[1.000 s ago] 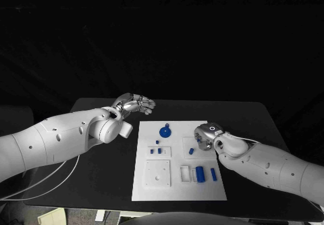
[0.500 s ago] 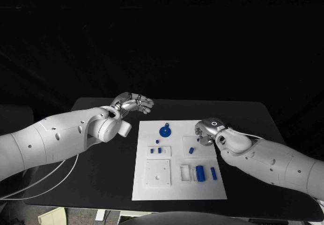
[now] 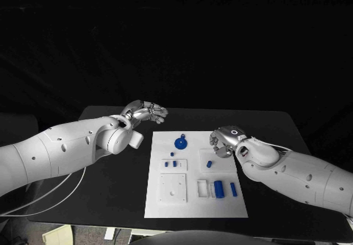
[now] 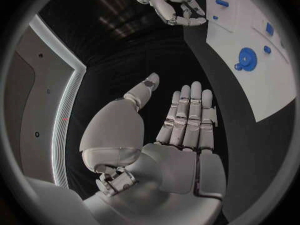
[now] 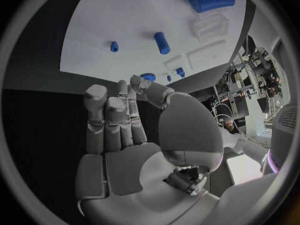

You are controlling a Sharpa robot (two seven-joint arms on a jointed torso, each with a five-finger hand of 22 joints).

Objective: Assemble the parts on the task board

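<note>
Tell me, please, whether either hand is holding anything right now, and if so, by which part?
Nothing is held. The left hand is open beside the task board, and the right hand is open and empty at the board's edge, apart from the blue parts.

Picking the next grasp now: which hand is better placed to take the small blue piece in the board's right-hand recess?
Right. The right hand hovers at the task board's right edge, beside the small blue piece, holding nothing. The left hand sits off the board's far left corner.

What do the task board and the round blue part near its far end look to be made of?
Task board: probably rigid plastic, matte white, showing crisp recessed pockets and no glare. Round blue part: likely moulded or printed plastic, uniform saturated blue, dull surface. Neither can be confirmed by sight.
</note>
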